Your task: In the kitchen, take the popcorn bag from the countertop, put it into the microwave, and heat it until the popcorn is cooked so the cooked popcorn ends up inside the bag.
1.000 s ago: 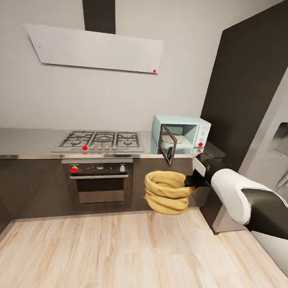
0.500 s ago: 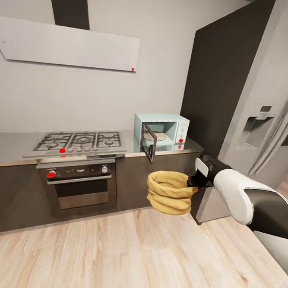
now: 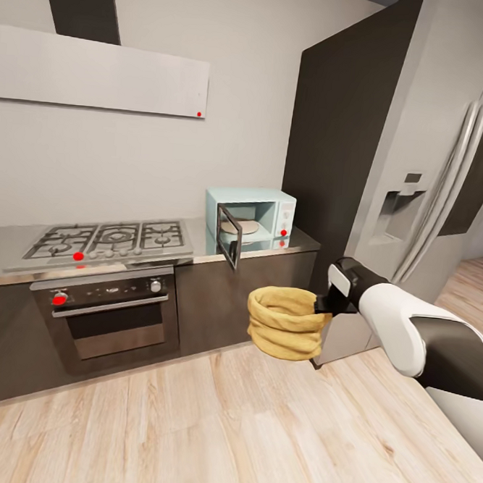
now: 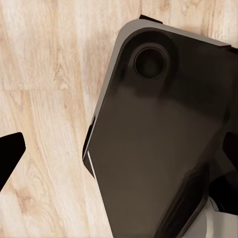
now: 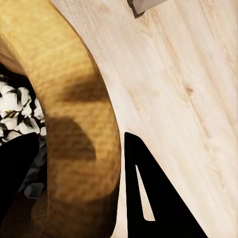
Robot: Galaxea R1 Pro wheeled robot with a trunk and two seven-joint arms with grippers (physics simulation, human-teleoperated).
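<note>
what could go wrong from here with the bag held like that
The right hand pinches only the rolled rim of the popcorn bag, which hangs over the wood floor, away from the countertop; the soft wall could slip free or tip and spill its white contents. The microwave door juts out over the counter edge, so the bag might clip it going in.

1. The right arm (image 3: 409, 331) wears a glossy white rounded shell over a dark grey forearm.
2. Its wrist block is black with a white plate.
3. The fingers (image 5: 153, 198) are flat, black, triangular.
</note>
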